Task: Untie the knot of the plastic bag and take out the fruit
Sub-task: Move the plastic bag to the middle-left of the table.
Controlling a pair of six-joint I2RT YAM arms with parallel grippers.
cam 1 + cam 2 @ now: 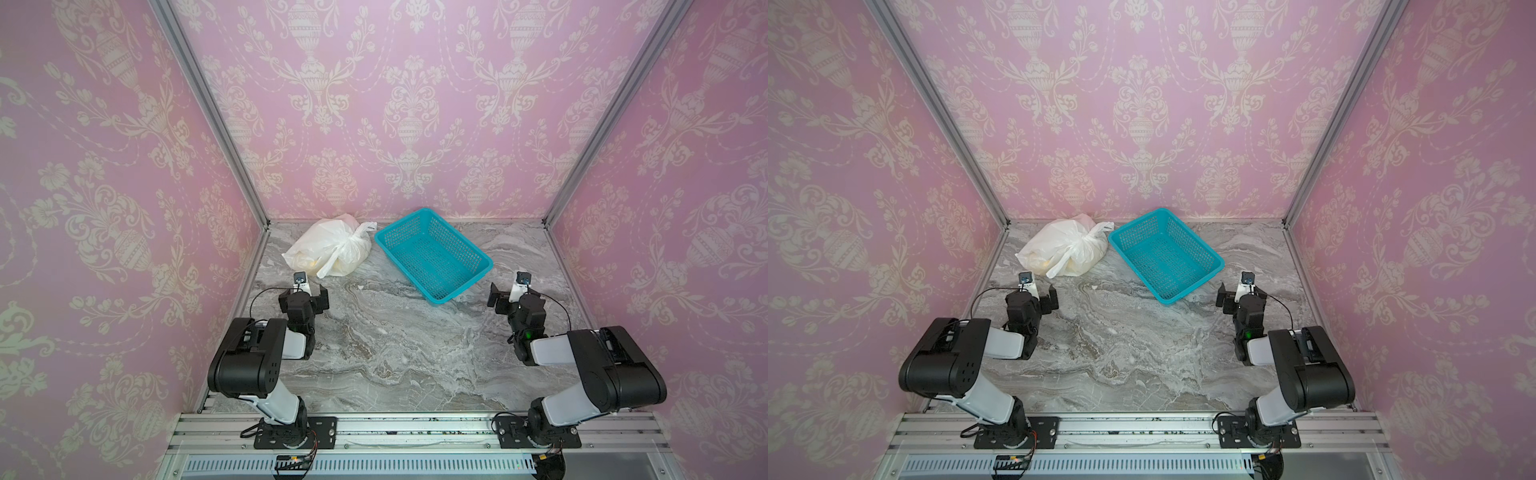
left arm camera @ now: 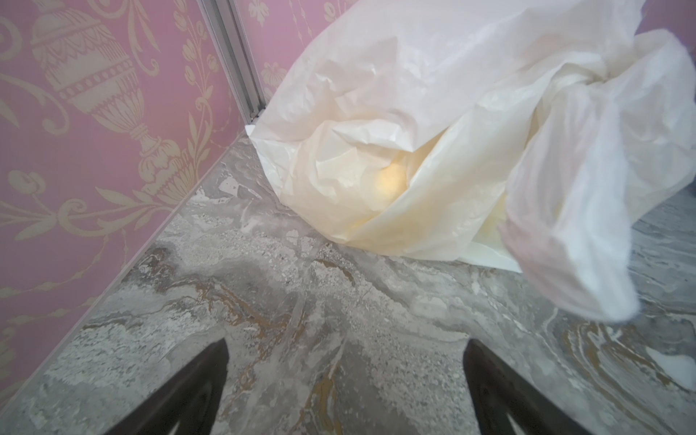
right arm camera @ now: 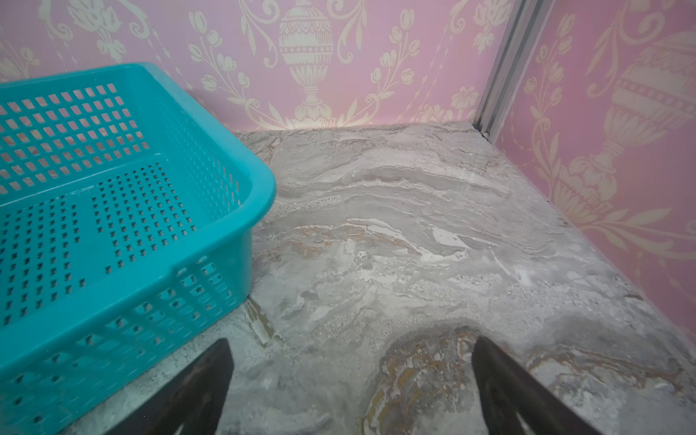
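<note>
A thin, crinkly, translucent white plastic bag [image 1: 328,249] is seen lying at the far left of a grey marbled table [image 1: 395,345], closed by a small twisted knot [image 2: 599,77], just beside a teal perforated plastic basket [image 1: 463,287]. The left gripper [image 2: 346,342] and right gripper [image 3: 352,341] are held wide open, nothing grasped.

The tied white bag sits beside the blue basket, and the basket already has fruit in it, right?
Not quite: the basket is empty, as both top views show. The bag beside it is tied, as you say.
</note>
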